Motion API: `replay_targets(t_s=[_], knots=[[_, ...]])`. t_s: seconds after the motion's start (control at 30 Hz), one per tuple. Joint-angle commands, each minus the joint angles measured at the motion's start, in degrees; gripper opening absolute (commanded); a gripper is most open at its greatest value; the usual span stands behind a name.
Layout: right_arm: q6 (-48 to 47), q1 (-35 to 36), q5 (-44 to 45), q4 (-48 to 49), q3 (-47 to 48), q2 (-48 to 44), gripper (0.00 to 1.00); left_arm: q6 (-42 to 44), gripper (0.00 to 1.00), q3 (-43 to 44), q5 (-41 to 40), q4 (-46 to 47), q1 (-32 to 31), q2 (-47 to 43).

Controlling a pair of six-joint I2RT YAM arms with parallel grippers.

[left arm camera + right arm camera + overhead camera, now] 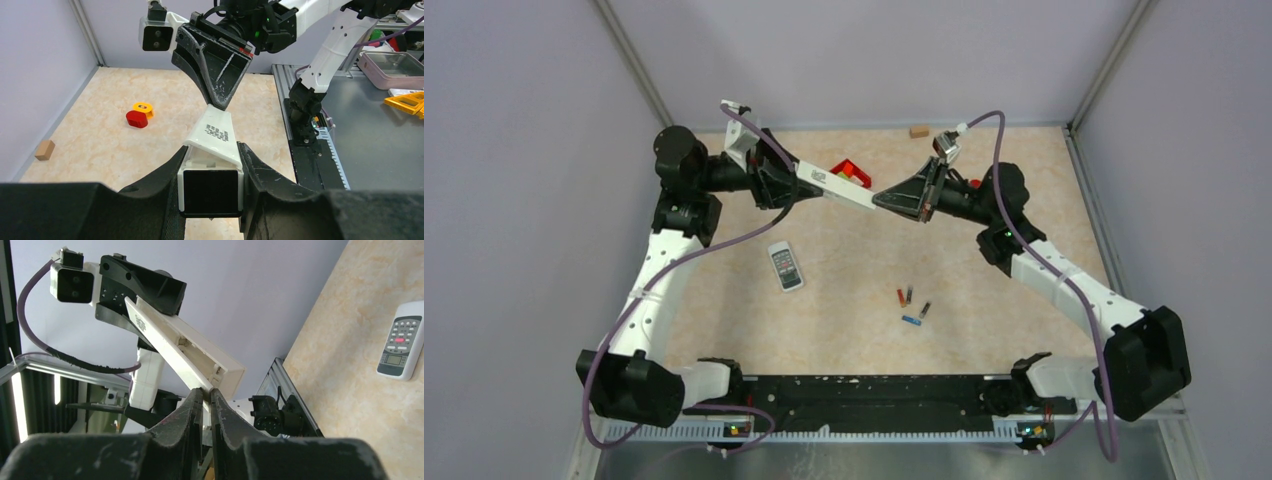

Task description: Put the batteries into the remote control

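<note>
our left end effector (210, 167) clamps the white remote (216, 131). our right end effector (206, 393) pinches its tip; batteries (909, 295) lie loose.

remote control (836, 186) — aloft between both jaws | batteries (912, 305) on table (994, 290); second remote (785, 266) left of them

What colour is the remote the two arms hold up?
White; the remote shows best in right wrist view.
</note>
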Motion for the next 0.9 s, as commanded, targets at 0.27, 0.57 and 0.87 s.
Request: replay_targets(t_s=[0.27,0.57,0.87], knots=[[6.9,-0.4,-0.7,12.5,-1.2,2.7,0.10,2.3,0.00,0.3,0.4,-1.2,0.7,-0.1],[14.5,-0.3,-1.2,25.1,-3.6,6.3,0.17,3.0,0.00,-0.4,0.3,-2.3,0.8,-0.1],[14.3,-0.3,-1.3,25.9,-3.1,7.1,0.30,3.3,0.00,-0.2,0.3,-3.0,0.8,0.7]])
